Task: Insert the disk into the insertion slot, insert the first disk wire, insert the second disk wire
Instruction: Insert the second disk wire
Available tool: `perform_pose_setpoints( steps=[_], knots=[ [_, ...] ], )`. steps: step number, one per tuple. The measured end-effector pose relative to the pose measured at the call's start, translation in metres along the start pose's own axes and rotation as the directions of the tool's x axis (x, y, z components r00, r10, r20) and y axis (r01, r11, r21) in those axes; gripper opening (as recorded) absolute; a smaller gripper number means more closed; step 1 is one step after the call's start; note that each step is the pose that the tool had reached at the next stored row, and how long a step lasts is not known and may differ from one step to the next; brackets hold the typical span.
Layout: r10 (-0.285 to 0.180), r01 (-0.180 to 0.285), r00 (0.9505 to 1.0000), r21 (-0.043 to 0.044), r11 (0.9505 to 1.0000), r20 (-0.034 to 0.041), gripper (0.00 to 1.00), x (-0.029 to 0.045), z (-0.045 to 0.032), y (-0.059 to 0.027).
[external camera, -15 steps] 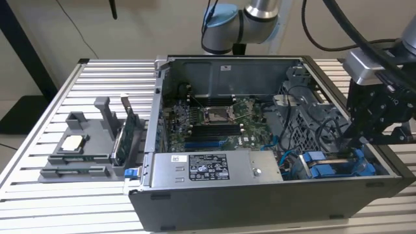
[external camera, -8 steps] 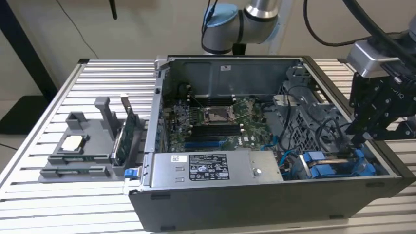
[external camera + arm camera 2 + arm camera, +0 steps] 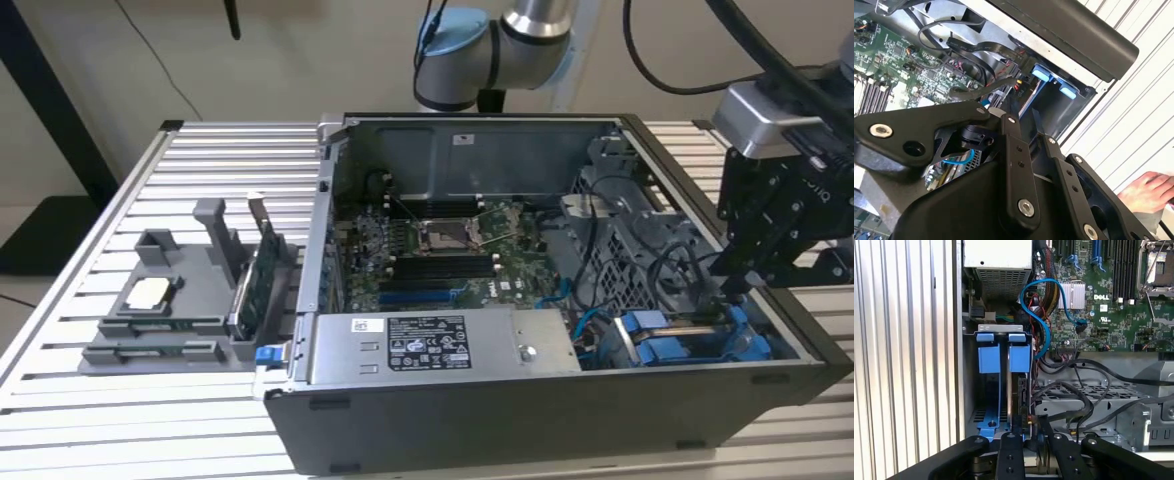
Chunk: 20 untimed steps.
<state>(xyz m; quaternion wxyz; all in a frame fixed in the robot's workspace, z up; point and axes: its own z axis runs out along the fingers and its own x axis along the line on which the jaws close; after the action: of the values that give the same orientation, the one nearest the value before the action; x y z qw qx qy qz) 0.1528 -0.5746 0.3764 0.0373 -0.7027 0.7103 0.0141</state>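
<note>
The disk (image 3: 1021, 390) stands edge-on in its blue carrier (image 3: 1019, 356) inside the insertion slot (image 3: 968, 390), beside a second blue carrier (image 3: 988, 356). In the exterior view this blue carrier (image 3: 681, 345) sits in the front corner of the open case on the exterior view's right. My gripper (image 3: 1030, 429) is at the disk's near end, part open by a black disk wire (image 3: 1074, 412) whose plug meets the disk's edge. In the exterior view the gripper (image 3: 738, 285) reaches down into that corner. In the second wrist view the gripper (image 3: 1029, 131) hangs over the slot (image 3: 1054, 107).
The grey power-supply box (image 3: 434, 345) lies along the case front, with the green motherboard (image 3: 454, 250) behind it. A blue cable (image 3: 1044, 315) loops near the slot. A grey fixture (image 3: 174, 300) stands on the slatted table (image 3: 227, 160). A person's hand (image 3: 1149, 192) rests outside the case.
</note>
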Motion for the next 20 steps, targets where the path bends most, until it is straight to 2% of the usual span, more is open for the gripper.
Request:
perform_pose_setpoints(
  steps=[8,10,20],
  knots=[
    [0.0,0.0,1.0,0.0,1.0,-0.0006,0.27,-0.0001,-0.0015,-0.0001],
    [0.0,0.0,1.0,0.0,1.0,0.0001,0.27,-0.0005,-0.0079,-0.0002],
    [0.0,0.0,1.0,-0.0018,1.0,-0.0001,0.27,-0.0019,-0.0077,-0.009]
  ],
)
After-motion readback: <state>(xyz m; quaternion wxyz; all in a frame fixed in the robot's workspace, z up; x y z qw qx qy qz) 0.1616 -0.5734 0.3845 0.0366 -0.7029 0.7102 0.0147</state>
